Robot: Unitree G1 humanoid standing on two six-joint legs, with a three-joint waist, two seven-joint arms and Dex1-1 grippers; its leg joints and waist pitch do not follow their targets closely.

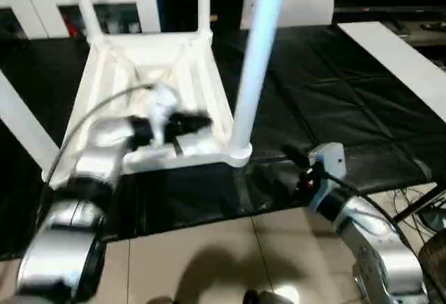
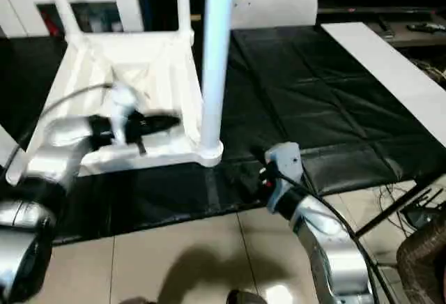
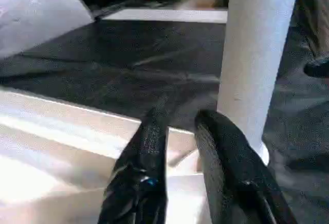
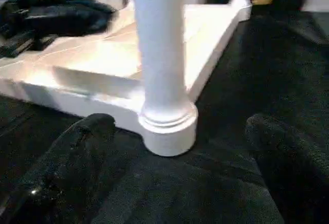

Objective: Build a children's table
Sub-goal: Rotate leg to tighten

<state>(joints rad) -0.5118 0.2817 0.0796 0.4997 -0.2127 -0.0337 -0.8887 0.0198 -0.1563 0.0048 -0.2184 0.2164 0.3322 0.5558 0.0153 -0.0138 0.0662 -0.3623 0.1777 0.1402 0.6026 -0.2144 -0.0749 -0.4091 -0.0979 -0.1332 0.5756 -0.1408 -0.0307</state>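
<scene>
Lying across the middle: a black quilted mat point(image 1: 334, 109). Showing below it: pale beige floor tiles point(image 1: 209, 262). Standing at the far left: white cabinets point(image 1: 42, 4). Trailing over the floor at the right edge: dark cables point(image 1: 411, 203), beside a person's brown-trousered leg.

Head stereo looks down over tabletop point(image 1: 150, 102); both wrist views close, sharing near-corner leg point(image 4: 160, 54)
</scene>
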